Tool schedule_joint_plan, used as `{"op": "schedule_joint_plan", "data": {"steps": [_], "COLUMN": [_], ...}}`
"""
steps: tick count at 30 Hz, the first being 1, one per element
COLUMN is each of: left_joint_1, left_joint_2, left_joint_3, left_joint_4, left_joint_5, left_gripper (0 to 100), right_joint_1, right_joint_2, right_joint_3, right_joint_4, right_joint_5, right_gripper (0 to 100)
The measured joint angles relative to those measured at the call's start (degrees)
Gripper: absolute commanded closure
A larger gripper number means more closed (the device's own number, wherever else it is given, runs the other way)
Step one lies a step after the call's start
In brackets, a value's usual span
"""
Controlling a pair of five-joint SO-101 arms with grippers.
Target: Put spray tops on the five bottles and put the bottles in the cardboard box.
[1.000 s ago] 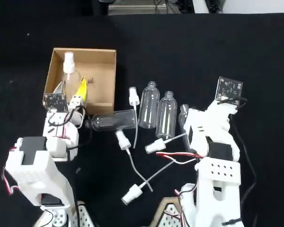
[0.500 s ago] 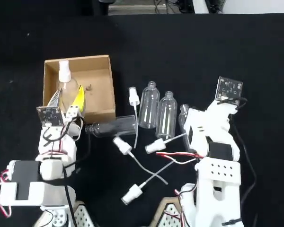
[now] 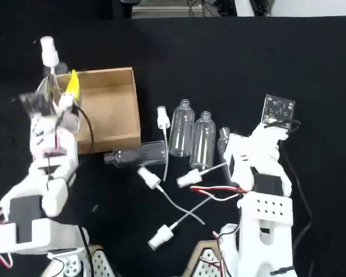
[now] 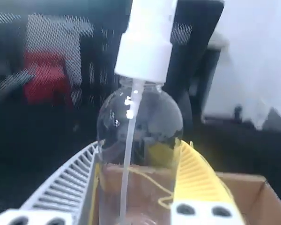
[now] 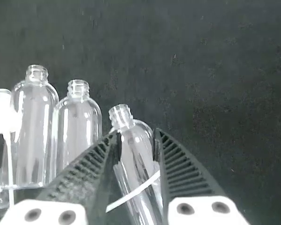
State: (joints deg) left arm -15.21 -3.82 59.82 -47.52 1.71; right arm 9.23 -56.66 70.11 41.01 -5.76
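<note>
Since the earlier frames, the capped bottle (image 3: pixel 51 72) had been lifted out of the cardboard box (image 3: pixel 112 72) and carried toward the upper left of the high view, while the box itself had been nudged slightly lower in the frame. The bottle was held upright, its spray top (image 3: pixel 46 49) uppermost and the dip tube visible inside the clear wall. It was clamped between the white and yellow fingers of the left hand (image 4: pixel 136 183), raised above the box's upper-left corner rather than over its floor.

At centre, three open bottles were left on the desk (image 3: pixel 248 63): two side by side (image 3: pixel 181 127) and one lying just right of the box (image 3: pixel 135 151). Loose spray tops (image 3: pixel 149 176) with their tubes were scattered below them. A fifth, uncapped bottle (image 5: pixel 131 140) lay at centre right beneath the right hand (image 5: pixel 136 136), whose jaws were part shut above it.

Boxing the capped bottle was judged to be the step in hand. For a clean result, the bottle would best be brought over the bare floor of the box, lowered clear of the near wall so the light cardboard is not pushed again, and released only once low.
</note>
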Motion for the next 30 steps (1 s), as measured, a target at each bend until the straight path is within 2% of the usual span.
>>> {"op": "schedule_joint_plan", "data": {"steps": [2,5,9,20,24,30], "left_joint_1": [-0.09,-0.26,-0.26,-0.26,-0.35,-0.44], "left_joint_2": [2.02,5.36,10.81,30.15,35.52,38.07], "left_joint_3": [-4.40,-7.38,-8.09,-12.04,-14.59,-17.05], "left_joint_4": [3.08,2.46,-2.46,-23.38,-27.16,-28.04], "left_joint_5": [0.00,0.00,0.00,0.00,0.00,-0.09], "left_gripper": [96,96,96,96,96,96], "right_joint_1": [0.00,0.00,0.00,0.00,0.00,0.00], "right_joint_2": [0.00,0.00,0.00,0.00,0.00,0.00], "right_joint_3": [0.00,0.00,0.00,0.00,0.00,0.00], "right_joint_4": [0.00,0.00,0.00,0.00,0.00,0.00], "right_joint_5": [0.00,0.00,0.00,0.00,0.00,0.00], "right_gripper": [90.0,90.0,90.0,90.0,90.0,90.0]}}
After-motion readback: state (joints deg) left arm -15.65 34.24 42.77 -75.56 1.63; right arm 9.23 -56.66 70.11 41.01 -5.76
